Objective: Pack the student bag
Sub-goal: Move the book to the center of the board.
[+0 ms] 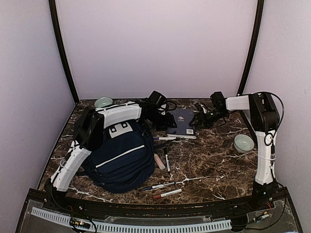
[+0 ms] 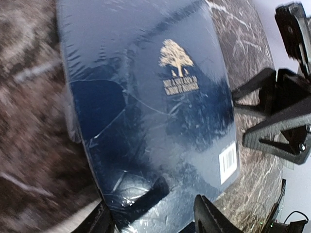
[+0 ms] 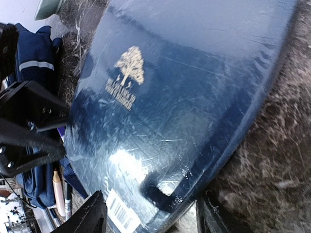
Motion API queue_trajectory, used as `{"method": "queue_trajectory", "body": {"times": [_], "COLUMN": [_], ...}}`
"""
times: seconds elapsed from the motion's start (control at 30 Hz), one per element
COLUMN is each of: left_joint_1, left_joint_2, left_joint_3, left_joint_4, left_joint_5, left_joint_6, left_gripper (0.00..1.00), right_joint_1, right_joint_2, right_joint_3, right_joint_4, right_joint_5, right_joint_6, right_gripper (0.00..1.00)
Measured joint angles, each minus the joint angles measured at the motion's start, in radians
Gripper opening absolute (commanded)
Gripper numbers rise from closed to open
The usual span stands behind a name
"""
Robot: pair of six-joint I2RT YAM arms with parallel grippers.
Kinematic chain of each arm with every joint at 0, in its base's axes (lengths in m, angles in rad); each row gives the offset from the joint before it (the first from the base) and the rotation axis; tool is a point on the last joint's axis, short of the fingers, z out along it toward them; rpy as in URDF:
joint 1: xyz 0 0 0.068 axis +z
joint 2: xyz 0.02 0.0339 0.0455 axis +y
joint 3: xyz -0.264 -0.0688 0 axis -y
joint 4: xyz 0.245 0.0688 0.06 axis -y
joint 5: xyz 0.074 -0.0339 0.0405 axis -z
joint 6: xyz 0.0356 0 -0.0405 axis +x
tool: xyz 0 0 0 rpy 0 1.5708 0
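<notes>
The student bag (image 1: 121, 155), navy with a white stripe, lies at the front left of the marble table; its edge shows in the right wrist view (image 3: 34, 58). A flat navy book (image 1: 182, 121) with a gold tree lies at the back middle. My left gripper (image 1: 163, 116) is open at the book's left side; in its wrist view the gripper (image 2: 155, 221) has its fingers spread over the book's near edge (image 2: 146, 121). My right gripper (image 1: 199, 119) is open at the book's right side; its wrist view shows the gripper (image 3: 153, 218) straddling the book's corner (image 3: 170, 97).
A pale green bowl (image 1: 103, 102) sits at the back left and another bowl (image 1: 243, 143) at the right. Several pens and markers (image 1: 167, 193) and a pink tube (image 1: 159, 161) lie between the bag and the book. Curtain walls enclose the table.
</notes>
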Motion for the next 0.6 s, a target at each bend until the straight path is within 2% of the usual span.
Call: {"method": "queue_trajectory", "body": {"times": [0.27, 0.4, 0.6], "left_joint_1": [-0.114, -0.169, -0.248], "left_joint_2": [-0.099, -0.156, -0.256], "left_joint_3": [-0.049, -0.073, -0.249], "left_joint_4": [-0.025, -0.032, 0.069], "left_joint_5": [-0.015, -0.019, -0.027], "left_joint_6": [-0.017, -0.024, -0.039], "left_gripper": [0.56, 0.57, 0.56], "right_joint_1": [-0.011, -0.013, -0.003], "right_joint_2": [-0.103, -0.151, -0.228], "right_joint_3": [-0.123, -0.174, -0.275], "right_joint_4": [-0.016, -0.021, -0.018], "right_joint_5": [0.090, 0.080, 0.069], "right_joint_6": [-0.058, -0.077, -0.105], "right_gripper": [0.62, 0.62, 0.62]}}
